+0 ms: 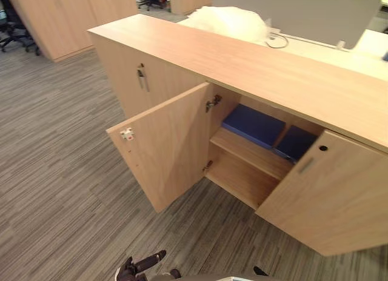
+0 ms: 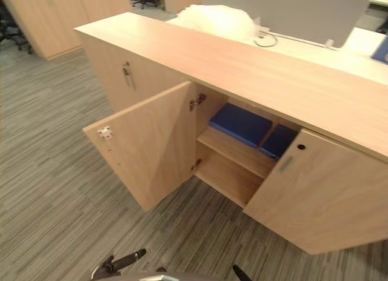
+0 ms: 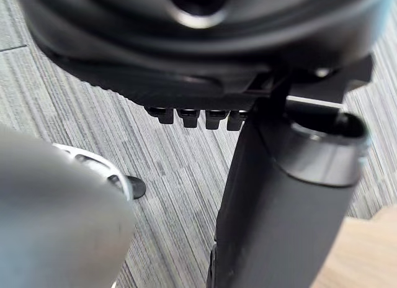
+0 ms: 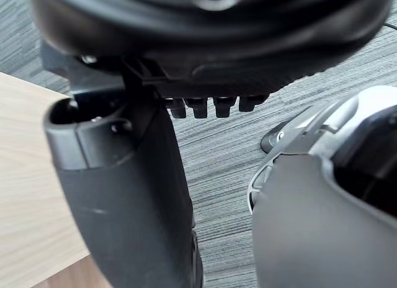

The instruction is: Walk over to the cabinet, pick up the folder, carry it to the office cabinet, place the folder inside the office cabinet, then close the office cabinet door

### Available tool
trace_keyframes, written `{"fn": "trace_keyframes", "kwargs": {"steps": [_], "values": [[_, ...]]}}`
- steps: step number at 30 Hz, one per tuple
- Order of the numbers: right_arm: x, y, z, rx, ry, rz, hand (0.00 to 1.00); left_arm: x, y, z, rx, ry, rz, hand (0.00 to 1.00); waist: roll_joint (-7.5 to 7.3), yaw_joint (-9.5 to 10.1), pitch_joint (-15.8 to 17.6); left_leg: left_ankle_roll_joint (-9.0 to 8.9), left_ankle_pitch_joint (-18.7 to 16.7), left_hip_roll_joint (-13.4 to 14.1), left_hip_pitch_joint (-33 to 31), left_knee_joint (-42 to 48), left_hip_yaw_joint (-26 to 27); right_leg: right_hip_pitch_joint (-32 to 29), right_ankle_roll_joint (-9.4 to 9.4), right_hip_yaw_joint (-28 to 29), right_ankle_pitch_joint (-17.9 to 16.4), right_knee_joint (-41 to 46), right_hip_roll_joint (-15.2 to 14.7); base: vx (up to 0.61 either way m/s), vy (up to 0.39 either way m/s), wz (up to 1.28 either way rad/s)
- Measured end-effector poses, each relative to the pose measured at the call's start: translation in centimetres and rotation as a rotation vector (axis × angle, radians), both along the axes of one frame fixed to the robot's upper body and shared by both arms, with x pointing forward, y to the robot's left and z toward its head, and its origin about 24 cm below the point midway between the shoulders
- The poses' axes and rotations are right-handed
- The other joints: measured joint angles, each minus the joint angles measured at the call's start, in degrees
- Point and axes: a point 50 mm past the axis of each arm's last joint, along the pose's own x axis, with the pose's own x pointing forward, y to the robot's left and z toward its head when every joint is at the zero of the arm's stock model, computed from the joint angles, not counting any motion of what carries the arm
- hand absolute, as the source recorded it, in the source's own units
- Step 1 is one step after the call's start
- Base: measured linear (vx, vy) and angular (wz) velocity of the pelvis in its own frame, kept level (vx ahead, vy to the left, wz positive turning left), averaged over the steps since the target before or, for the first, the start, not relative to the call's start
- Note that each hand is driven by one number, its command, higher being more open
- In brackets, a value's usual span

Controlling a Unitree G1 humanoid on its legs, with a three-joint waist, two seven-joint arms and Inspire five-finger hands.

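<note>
The flat dark blue folder (image 1: 253, 125) lay on the upper shelf (image 1: 251, 155) of the long light-wood office cabinet (image 1: 242, 63), pushed to the shelf's back edge near its left end. That placement suggested the putting-away was done. A second blue folder (image 1: 296, 142) sat just beside it toward the shelf's right end, its right side hidden by the right door (image 1: 333, 196) (which of the two was the task's own could not be told). The left door (image 1: 167, 142) stood swung wide into the room and the right door was shut. Probably the left door stood so to give clear reach to the shelf, and closing it looked like the step left. The left hand (image 3: 205, 58) hung low over the grey striped carpet (image 1: 60, 190), well short of the left door's free edge. Its fingers (image 3: 214, 119) were loose and uncurled, with nothing in them. The right hand (image 4: 211, 40) hung likewise over the carpet, relaxed and empty, touching neither door.
</note>
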Motion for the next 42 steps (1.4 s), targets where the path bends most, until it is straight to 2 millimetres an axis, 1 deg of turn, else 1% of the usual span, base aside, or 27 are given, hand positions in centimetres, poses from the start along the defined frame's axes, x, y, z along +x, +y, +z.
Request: {"fn": "trace_keyframes", "kwargs": {"steps": [1,5,8,10,12,13,15,17,18,19,20,21,23,24,26,28,31,34,35,37,38,39,40,41,42], "values": [[0.0,0.0,0.0,0.0,0.001,0.004,1.0,-0.2,0.2,0.0,0.004,0.008,0.0,1.0,0.44,-0.01,-0.09,0.06,2.15,-0.5,1.91,-4.47,-0.73,0.12,0.1,-0.02,0.76,0.0,0.33,0.07,0.102,0.37],[0.6,0.0,0.0,-0.008,-0.01,0.055,1.0,0.1,0.3,0.0,0.022,0.015,-0.061,1.0,0.33,-0.02,0.36,0.2,2.39,-1.0,3.32,-4.54,-2.31,2.3,0.44,-0.07,2.17,-0.35,0.21,0.04,0.05,0.19],[1.3,0.0,0.1,-0.017,-0.023,0.103,1.0,0.6,0.3,0.2,0.038,0.005,-0.085,1.0,0.16,-0.16,0.3,0.2,2.4,-1.38,3.82,-4.56,-2.38,3.14,0.62,-0.12,2.29,-1.07,0.21,0.01,0.006,0.0],[1.6,0.1,0.1,-0.024,-0.032,0.122,1.0,1.6,0.6,0.7,0.069,-0.035,-0.095,1.0,0.31,-0.15,0.33,0.2,2.4,-1.39,3.62,-4.58,-2.46,3.25,0.81,-0.24,2.39,-1.75,0.19,0.0,0.0,0.0],[1.8,0.0,0.2,-0.029,-0.038,0.136,1.0,3.2,1.8,2.1,0.134,-0.138,-0.093,1.0,0.61,-0.15,0.57,0.2,2.4,-1.26,3.29,-4.59,-2.95,3.34,0.82,-0.53,2.4,-2.27,0.44,-0.01,-0.027,0.06],[1.7,0.0,0.2,-0.027,-0.038,0.132,1.0,3.5,2.2,2.3,0.146,-0.153,-0.088,1.0,0.77,-0.16,0.67,0.2,2.4,-1.23,3.49,-4.59,-3.06,3.63,0.83,-0.6,2.41,-2.28,0.52,-0.02,-0.033,0.06],[1.5,-0.5,0.2,-0.035,-0.031,0.128,1.0,4.5,3.5,2.6,0.233,-0.125,-0.08,1.0,1.63,-0.48,0.66,-0.04,2.23,-1.01,4.15,-4.64,-2.79,4.19,0.84,-0.41,2.41,-2.45,0.84,-0.03,-0.032,-0.06],[1.8,-0.8,0.3,-0.051,-0.039,0.146,1.0,5.3,3.8,2.9,0.278,-0.121,-0.07,1.0,2.29,-0.64,1.38,-0.42,1.98,-0.82,4.06,-4.65,-2.16,4.06,0.84,-0.14,2.41,-3.01,0.94,-0.05,-0.016,-0.15],[1.8,-0.9,0.3,-0.054,-0.037,0.15,1.0,5.7,3.7,3.1,0.29,-0.125,-0.076,1.0,2.35,-0.68,1.46,-0.63,1.84,-0.81,3.92,-4.65,-2.13,4.03,0.84,-0.14,2.41,-3.3,0.99,-0.06,-0.01,-0.09],[1.5,-1.0,0.3,-0.056,-0.025,0.165,1.0,7.0,3.2,3.8,0.314,-0.161,-0.115,1.0,2.29,-0.63,1.5,-0.68,1.83,-0.81,3.51,-4.65,-2.16,3.94,0.84,-0.14,2.41,-3.88,0.98,-0.06,-0.007,0.0],[1.4,-1.0,0.3,-0.06,-0.013,0.187,1.0,8.6,2.2,4.8,0.333,-0.231,-0.167,1.0,2.18,-0.54,1.58,-0.76,1.88,-0.76,3.04,-4.65,-2.22,3.61,0.85,-0.14,2.41,-4.1,1.03,-0.05,-0.005,0.01],[1.3,-1.1,0.3,-0.061,-0.008,0.192,1.0,9.4,1.8,5.3,0.339,-0.268,-0.189,1.0,2.13,-0.53,1.6,-0.78,1.88,-0.72,2.89,-4.65,-2.22,3.46,0.85,-0.14,2.41,-4.12,1.07,-0.04,-0.001,-0.03],[0.9,-0.9,0.3,-0.056,0.004,0.205,1.0,12.1,0.6,7.4,0.353,-0.4,-0.243,1.0,1.88,-0.91,1.49,-0.87,1.81,-0.57,2.93,-4.65,-2.01,3.34,0.86,0.02,2.41,-4.14,1.18,-0.02,-0.001,-0.09],[0.8,-0.9,0.3,-0.055,0.005,0.205,1.0,12.7,0.5,7.8,0.358,-0.424,-0.248,1.0,1.82,-1.13,1.46,-0.91,1.79,-0.52,3.0,-4.65,-1.86,3.33,0.86,0.12,2.41,-4.14,1.21,-0.01,0.004,-0.12],[0.5,-0.9,0.2,-0.047,0.01,0.205,1.0,14.8,0.6,9.4,0.377,-0.492,-0.25,1.0,1.76,-1.83,1.41,-0.73,1.9,-0.39,3.2,-4.62,-1.34,3.18,0.85,0.56,2.41,-4.05,1.26,0.0,0.009,-0.13],[0.5,-0.9,0.2,-0.043,0.013,0.206,1.0,15.6,1.1,10.3,0.406,-0.521,-0.256,1.0,1.74,-1.85,1.38,-0.68,1.94,-0.26,3.65,-4.59,-0.36,3.12,0.85,1.64,2.42,-3.97,1.42,0.02,0.011,-0.25],[0.4,-0.9,0.2,-0.036,0.009,0.207,1.0,16.2,2.2,11.5,0.455,-0.553,-0.259,1.0,1.75,-1.87,1.2,-0.61,2.04,0.01,4.47,-4.29,0.08,3.18,0.79,2.24,2.45,-3.44,1.55,0.03,-0.006,-0.18],[0.4,-0.9,0.2,-0.034,0.008,0.208,1.0,17.1,2.9,12.5,0.489,-0.577,-0.272,1.0,1.84,-1.86,1.1,-0.73,2.19,0.97,5.12,-4.26,0.05,3.16,0.35,2.91,2.85,-2.03,2.32,0.04,-0.021,0.04],[0.3,-1.0,0.2,-0.036,0.008,0.208,1.0,17.2,3.2,12.6,0.495,-0.567,-0.271,1.0,2.16,-1.86,0.77,-0.8,2.24,1.85,5.37,-4.25,0.03,3.1,-0.35,3.14,3.68,-1.56,3.12,0.03,-0.031,0.03],[0.3,-1.2,0.3,-0.04,0.007,0.209,1.0,17.2,3.5,12.7,0.498,-0.562,-0.27,1.0,2.71,-1.93,0.39,-1.14,2.48,3.49,5.51,-4.21,-0.05,2.43,-0.67,3.35,5.0,-0.01,4.29,0.04,-0.05,0.03],[0.3,-1.8,0.4,-0.053,0.004,0.211,1.0,17.5,3.5,12.8,0.497,-0.559,-0.267,1.0,3.49,-1.9,0.3,-1.41,2.67,5.08,5.46,-4.17,-0.24,0.15,-0.83,3.76,5.46,4.22,5.38,0.02,-0.084,0.02],[0.5,-2.2,0.5,-0.067,-0.006,0.215,1.0,17.7,3.6,12.9,0.498,-0.552,-0.249,1.0,4.88,-2.02,0.53,-1.92,3.08,7.05,5.27,-4.16,-0.5,-1.58,-1.12,5.26,0.31,2.61,6.66,-0.01,-0.091,0.02],[0.6,-2.2,0.6,-0.069,-0.012,0.216,1.0,17.8,3.9,13.0,0.505,-0.547,-0.236,1.0,4.77,-1.94,0.49,-2.29,3.32,7.29,5.25,-4.16,-0.5,-1.07,-1.16,5.43,0.5,-2.79,7.15,-0.08,-0.15,0.01],[0.6,-1.6,0.5,-0.056,-0.014,0.213,1.0,18.2,4.9,13.4,0.531,-0.537,-0.224,1.0,2.52,-1.53,0.15,-2.74,3.35,6.02,5.25,-4.18,-0.43,-1.6,-0.87,5.85,9.13,-9.44,5.75,-0.07,-0.141,0.11],[0.5,-1.4,0.4,-0.05,-0.011,0.21,1.0,18.3,5.2,13.5,0.536,-0.529,-0.225,1.0,1.95,-1.92,0.06,-3.66,2.84,5.44,5.33,-4.2,-0.87,-1.71,0.46,5.91,7.36,-8.83,4.87,-0.05,-0.152,0.15]]}}
